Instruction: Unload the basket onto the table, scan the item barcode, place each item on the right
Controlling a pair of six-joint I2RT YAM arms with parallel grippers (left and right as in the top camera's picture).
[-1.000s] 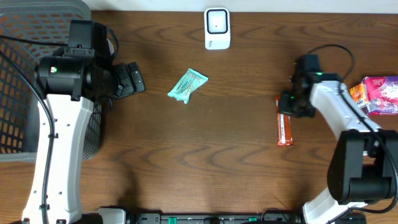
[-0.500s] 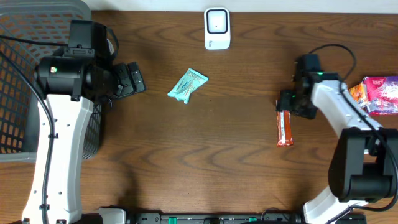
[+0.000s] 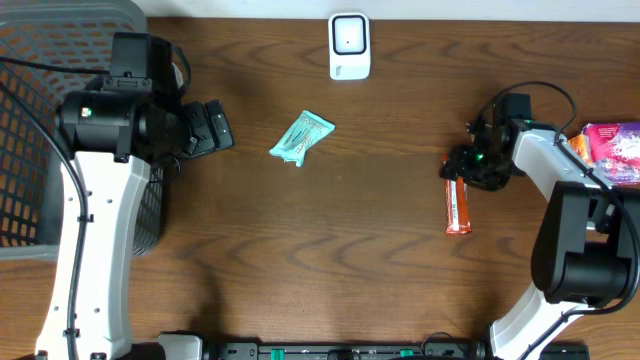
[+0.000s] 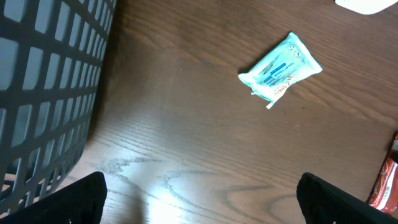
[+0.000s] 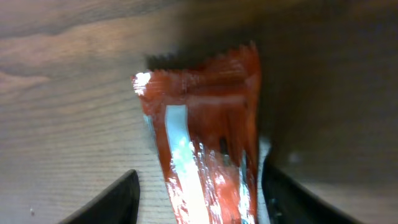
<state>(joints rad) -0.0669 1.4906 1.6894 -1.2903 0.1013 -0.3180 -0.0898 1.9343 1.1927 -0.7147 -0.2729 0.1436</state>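
We see the right arm (image 3: 545, 165) bent in from the table's (image 3: 340, 260) 3 o'clock edge, wrist tipped down. The right gripper (image 3: 462, 172) straddles the top end of the red snack bar (image 3: 457, 208), jaws partly apart and not clamped. At 9 o'clock, the left gripper (image 3: 215, 127) gapes wide and holds nothing.

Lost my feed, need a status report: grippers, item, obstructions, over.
Left gripper open, empty. Right gripper open, straddling end of red snack bar, which lies flat on table. Nothing between bar and scanner.
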